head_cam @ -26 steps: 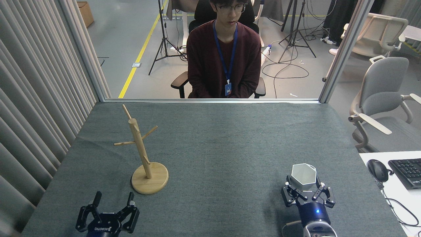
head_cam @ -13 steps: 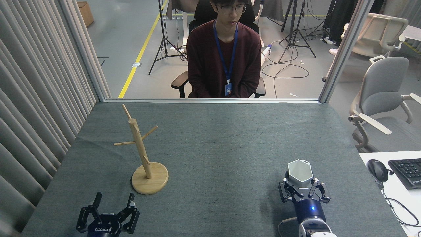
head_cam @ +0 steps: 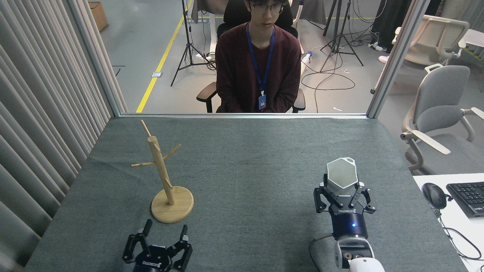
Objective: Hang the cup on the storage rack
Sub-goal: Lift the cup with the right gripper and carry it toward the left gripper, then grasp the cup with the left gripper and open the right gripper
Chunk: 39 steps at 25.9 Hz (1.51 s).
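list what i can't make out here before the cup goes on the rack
Head view only:
- Right gripper on the cup: its fingertips sit behind or under the cup, so the contact is hidden.
- Cup handle: only a small tab shows at the rim's far right; its ring opening is too small to read.
- Rack: seen from above, so peg angles are hard to judge.
- Left gripper: its base is cut off by the bottom edge.

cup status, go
Right pincer shut on cup, lifted. Left pincer open, empty. Storage rack upright, pegs bare. Path between clear.

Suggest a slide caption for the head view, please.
Right gripper lifts the white cup while the open left gripper moves right near the wooden rack.
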Each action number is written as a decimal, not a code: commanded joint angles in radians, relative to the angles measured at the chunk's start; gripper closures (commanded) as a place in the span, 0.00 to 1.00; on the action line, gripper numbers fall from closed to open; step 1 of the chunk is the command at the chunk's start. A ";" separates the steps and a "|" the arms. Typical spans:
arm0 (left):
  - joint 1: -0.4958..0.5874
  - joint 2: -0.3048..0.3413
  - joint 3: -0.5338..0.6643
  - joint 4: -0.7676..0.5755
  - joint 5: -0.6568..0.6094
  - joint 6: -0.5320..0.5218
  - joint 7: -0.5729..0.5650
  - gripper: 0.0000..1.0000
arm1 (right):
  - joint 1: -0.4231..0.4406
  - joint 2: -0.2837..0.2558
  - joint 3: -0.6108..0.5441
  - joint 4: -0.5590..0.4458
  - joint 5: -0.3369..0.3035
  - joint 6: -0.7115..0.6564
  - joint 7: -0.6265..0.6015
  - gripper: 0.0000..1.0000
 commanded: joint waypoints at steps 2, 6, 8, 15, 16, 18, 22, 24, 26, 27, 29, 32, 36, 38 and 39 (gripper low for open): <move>-0.006 -0.023 -0.129 0.033 -0.089 0.026 0.014 0.01 | 0.020 0.091 0.088 -0.064 0.102 0.047 0.009 0.58; -0.036 -0.096 -0.160 0.093 -0.251 0.028 0.020 0.01 | 0.102 0.180 0.178 -0.133 0.199 0.053 0.009 0.58; -0.045 -0.115 -0.172 0.122 -0.301 0.031 0.020 0.01 | 0.132 0.206 0.215 -0.160 0.232 0.056 0.009 0.58; -0.070 -0.120 -0.250 0.142 -0.299 0.092 0.019 0.01 | 0.200 0.232 0.313 -0.223 0.251 0.074 0.009 0.58; -0.075 -0.120 -0.253 0.142 -0.299 0.092 0.019 0.01 | 0.200 0.238 0.330 -0.223 0.249 0.083 0.009 0.58; -0.081 -0.122 -0.255 0.142 -0.299 0.092 0.019 0.01 | 0.206 0.241 0.364 -0.225 0.251 0.090 0.009 0.58; -0.091 -0.122 -0.253 0.142 -0.296 0.084 0.019 0.01 | 0.221 0.239 0.412 -0.226 0.274 0.094 0.009 0.58; -0.095 -0.123 -0.253 0.140 -0.290 0.083 0.019 0.01 | 0.238 0.238 0.428 -0.226 0.274 0.094 0.008 0.58; -0.107 -0.123 -0.255 0.140 -0.287 0.083 0.019 0.01 | 0.246 0.238 0.438 -0.226 0.274 0.094 0.006 0.57; -0.111 -0.123 -0.255 0.142 -0.287 0.081 0.019 0.01 | 0.253 0.238 0.442 -0.228 0.274 0.094 0.005 0.57; -0.114 -0.126 -0.255 0.142 -0.287 0.081 0.019 0.01 | 0.266 0.235 0.444 -0.242 0.274 0.094 0.005 0.57; -0.116 -0.126 -0.255 0.139 -0.285 0.080 0.019 0.01 | 0.286 0.232 0.461 -0.249 0.272 0.094 0.002 0.57; -0.116 -0.126 -0.255 0.128 -0.261 0.072 0.019 0.01 | 0.289 0.232 0.464 -0.255 0.263 0.093 -0.003 0.57; -0.116 -0.126 -0.255 0.128 -0.261 0.071 0.019 0.01 | 0.289 0.233 0.465 -0.257 0.245 0.088 -0.003 0.57; -0.118 -0.126 -0.255 0.128 -0.261 0.071 0.019 0.01 | 0.289 0.232 0.467 -0.257 0.223 0.086 0.000 0.57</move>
